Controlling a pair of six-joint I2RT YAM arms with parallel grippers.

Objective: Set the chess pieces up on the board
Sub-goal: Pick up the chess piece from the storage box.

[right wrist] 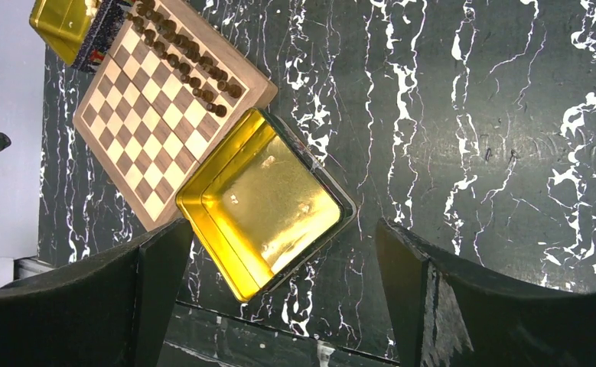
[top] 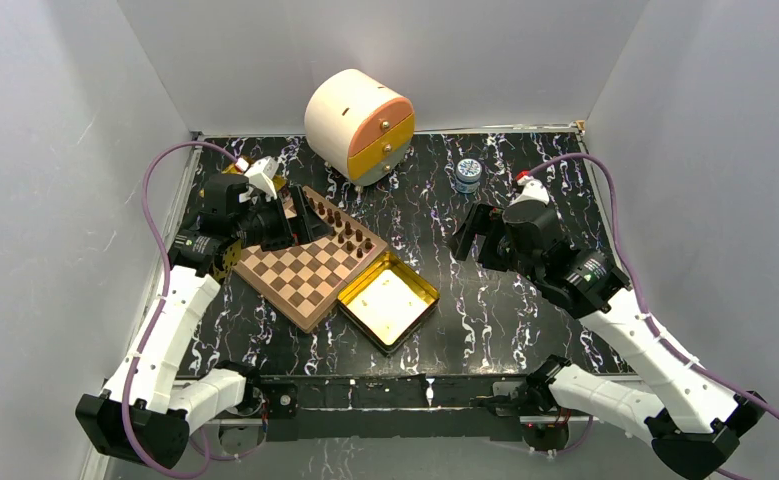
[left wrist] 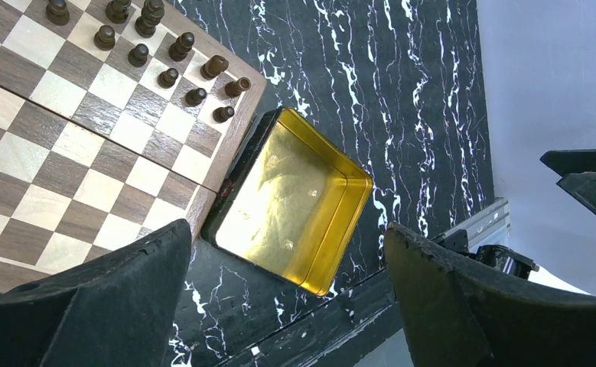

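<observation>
Board [top: 300, 278]: dark chess pieces [top: 350, 232] in two rows along one edge. Gold tin [top: 403, 322] just beside it. Left gripper [left wrist: 283, 245], right gripper [right wrist: 279, 229]: jaws wide apart, empty.

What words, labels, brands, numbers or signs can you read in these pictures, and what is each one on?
No text can be read anywhere.
Small round blue-and-white jar: any label is too small to read.
Brown-and-tan checkered wooden chessboard and open square gold tin: no lettering visible.

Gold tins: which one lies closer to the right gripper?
The open tin against the board's near-right edge; the other tin sits past the board's far-left side, under the left arm.
</observation>
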